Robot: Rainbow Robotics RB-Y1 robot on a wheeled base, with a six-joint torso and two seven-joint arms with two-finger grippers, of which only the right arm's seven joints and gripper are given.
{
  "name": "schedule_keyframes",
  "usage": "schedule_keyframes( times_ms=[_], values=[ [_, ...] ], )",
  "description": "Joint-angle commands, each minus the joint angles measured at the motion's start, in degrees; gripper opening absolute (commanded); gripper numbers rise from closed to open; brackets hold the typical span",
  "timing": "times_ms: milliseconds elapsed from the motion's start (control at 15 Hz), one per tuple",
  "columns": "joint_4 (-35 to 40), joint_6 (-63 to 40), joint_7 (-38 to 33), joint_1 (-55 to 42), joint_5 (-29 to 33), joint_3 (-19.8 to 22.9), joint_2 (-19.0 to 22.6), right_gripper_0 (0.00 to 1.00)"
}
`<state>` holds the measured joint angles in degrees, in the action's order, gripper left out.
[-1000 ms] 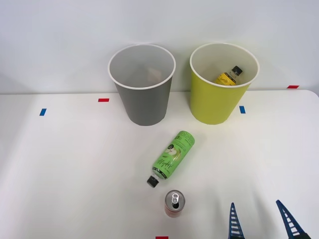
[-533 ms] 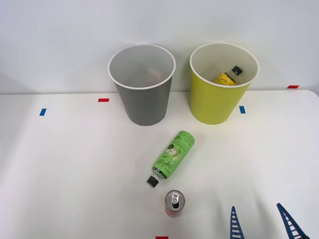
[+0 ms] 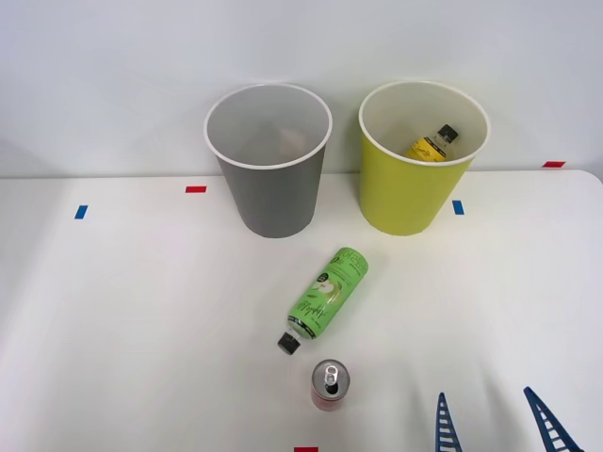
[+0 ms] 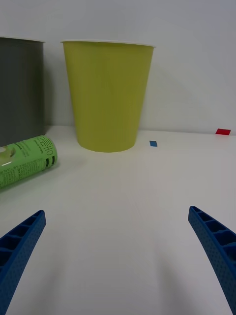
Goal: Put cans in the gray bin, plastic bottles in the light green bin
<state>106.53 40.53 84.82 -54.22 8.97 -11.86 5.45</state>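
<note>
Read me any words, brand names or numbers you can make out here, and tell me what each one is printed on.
Green bottle: the label carries print and a round emblem, but all of it is too small or blurred to read, except the large Korean-style lettering in the wrist view.
Yellow bottle in the light green bin: label print unreadable.
Red can: no readable text.
Gray bin: no text.

The right end effector [image 3: 495, 422] has two blue, ribbed, tapering fingers [image 4: 212, 238] with finely dotted faces.

Bare table [image 3: 141, 311] ahead of end effector [image 3: 495, 422]; green bottle [image 3: 327, 293], red can [image 3: 330, 384] block left.
</note>
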Motion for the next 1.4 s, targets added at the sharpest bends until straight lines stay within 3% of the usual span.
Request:
schedule_keyframes(
  times_ms=[67, 1400],
  values=[
    [0.0, 0.0, 0.0, 0.0, 0.0, 0.0, 0.0, 1.0],
    [0.0, 0.0, 0.0, 0.0, 0.0, 0.0, 0.0, 1.0]
  ],
)
